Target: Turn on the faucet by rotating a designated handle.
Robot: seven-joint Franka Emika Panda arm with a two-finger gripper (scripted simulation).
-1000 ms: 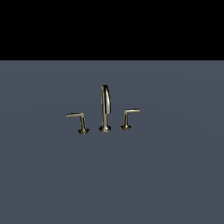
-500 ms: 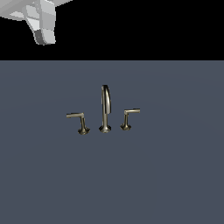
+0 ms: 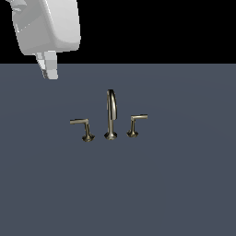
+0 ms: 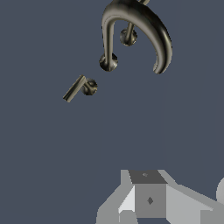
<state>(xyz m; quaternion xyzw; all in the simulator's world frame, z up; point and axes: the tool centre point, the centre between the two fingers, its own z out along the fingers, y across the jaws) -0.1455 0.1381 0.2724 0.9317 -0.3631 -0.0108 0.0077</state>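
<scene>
- The gripper (image 3: 48,70) hangs high and well off to the exterior view's left of the spout (image 3: 111,113), touching nothing. Only the tips of its fingers show under the white housing, and I cannot tell whether the jaws are parted or closed. Nothing is between them.
- The handle (image 3: 79,122) stands just beside the spout on the exterior view's left, on a short flared post. Its thin arm points away from the spout. In the wrist view it is the lever nearest the gripper and lies in the open.
- It looks like stiff, smooth metal. It should not bend or crush, but a slim polished bar is likely to slip under the pads.
- As a lever on a fixed post, it should swing about that post instead of lifting. Pushing or pinching near the free end of the arm, far from the post, would probably give the most turn for the least force.
- The spout rises tall and arched at the middle of the faucet (image 3: 109,134), close enough to the handle to catch a wide approach.
- The twin lever (image 3: 138,118) sits beyond the spout, on its far side from the handle, and should be left alone.
- A second ago no gripper showed. Half a second ago only a corner of it showed at the frame's top. It now reaches lower and shows larger, while the faucet parts have not shifted.
</scene>
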